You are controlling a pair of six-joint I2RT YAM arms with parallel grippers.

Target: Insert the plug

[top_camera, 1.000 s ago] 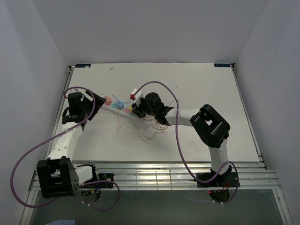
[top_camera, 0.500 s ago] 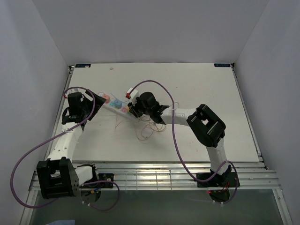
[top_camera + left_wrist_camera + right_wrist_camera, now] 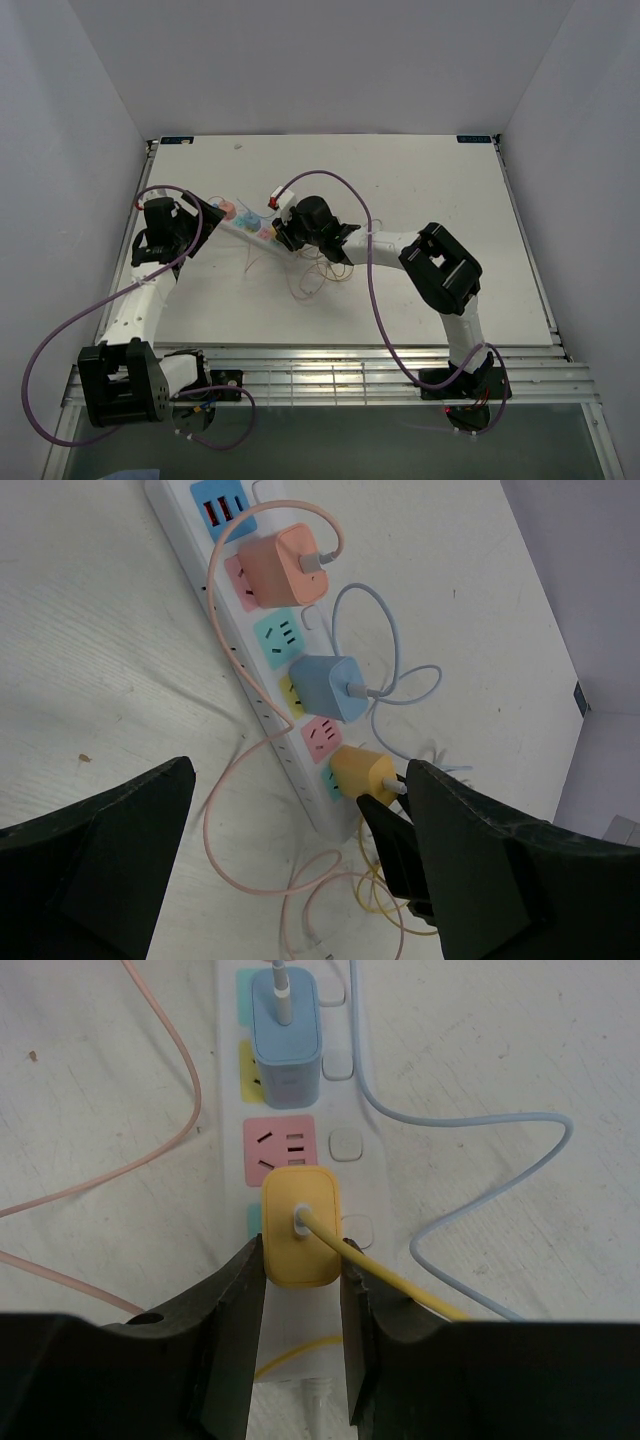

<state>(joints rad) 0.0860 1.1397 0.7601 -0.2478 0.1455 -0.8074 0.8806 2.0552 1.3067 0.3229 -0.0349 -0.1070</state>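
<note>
The right gripper is narrowed onto the yellow plug, one finger on each side. The plug stands on the white power strip over its teal socket. The left gripper hangs wide open, empty.

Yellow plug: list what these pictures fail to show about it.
- Prongs: in the right wrist view, hidden beneath the yellow plug body, so seating depth is unknown.
- Its socket: mostly covered by the plug in both wrist views.
- Top external view: plug too small to make out beside the right pincer.

Bright even overhead light, soft faint shadows, wrist views sharp, top view lower-res, foreground dark.
</note>
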